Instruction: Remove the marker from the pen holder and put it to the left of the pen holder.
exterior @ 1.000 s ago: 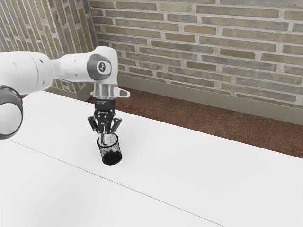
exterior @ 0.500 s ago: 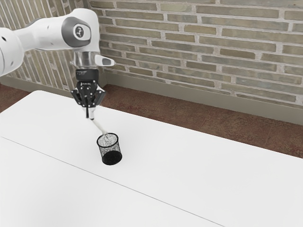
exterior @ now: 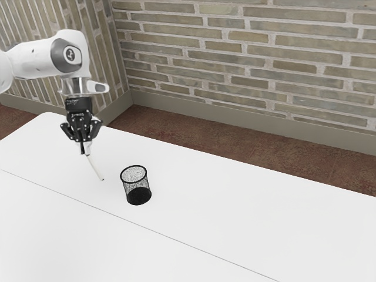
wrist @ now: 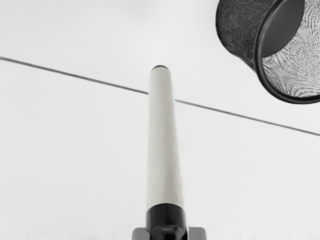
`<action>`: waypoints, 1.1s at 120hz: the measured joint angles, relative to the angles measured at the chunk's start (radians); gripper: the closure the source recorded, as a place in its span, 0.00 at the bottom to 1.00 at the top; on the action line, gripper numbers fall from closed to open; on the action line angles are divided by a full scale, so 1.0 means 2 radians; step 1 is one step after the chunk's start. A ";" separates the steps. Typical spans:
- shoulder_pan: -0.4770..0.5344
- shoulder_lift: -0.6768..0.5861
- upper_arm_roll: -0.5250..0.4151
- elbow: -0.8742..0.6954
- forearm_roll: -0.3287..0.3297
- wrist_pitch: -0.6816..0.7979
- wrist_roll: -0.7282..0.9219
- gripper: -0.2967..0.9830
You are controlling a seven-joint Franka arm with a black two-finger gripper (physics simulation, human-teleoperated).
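My gripper (exterior: 86, 151) is shut on the upper end of the white marker (exterior: 94, 167), which slants down toward the exterior view's right, its low tip near the table. The black mesh pen holder (exterior: 136, 185) stands upright, apart from the marker, on the exterior view's right of it. In the wrist view, the marker (wrist: 164, 145) extends away from the gripper (wrist: 169, 234), its black part between the two fingertips. The pen holder (wrist: 245, 30) appears there with its mesh wall and dark rim, clear of the marker.
The white table (exterior: 223, 217) carries a thin dark seam line running past the pen holder. Beyond the table's far edge lie a reddish-brown floor (exterior: 176, 132) and a brick wall (exterior: 247, 64).
Held in my gripper, the marker has come up out of the pen holder and travelled toward the exterior view's left. My hand first rose, then came lower. The pen holder has stayed put.
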 joint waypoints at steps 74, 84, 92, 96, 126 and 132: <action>0.004 0.110 0.027 0.050 0.064 -0.187 -0.018 0.76; 0.003 0.117 0.025 0.056 0.062 -0.190 -0.019 0.62; 0.003 0.119 0.019 0.059 0.060 -0.187 -0.019 0.51; 0.003 0.119 0.014 0.059 0.060 -0.184 -0.020 0.47; -0.040 0.008 -0.027 0.010 0.052 -0.080 0.008 0.31; -0.054 -0.023 -0.036 0.002 0.052 -0.056 0.015 0.29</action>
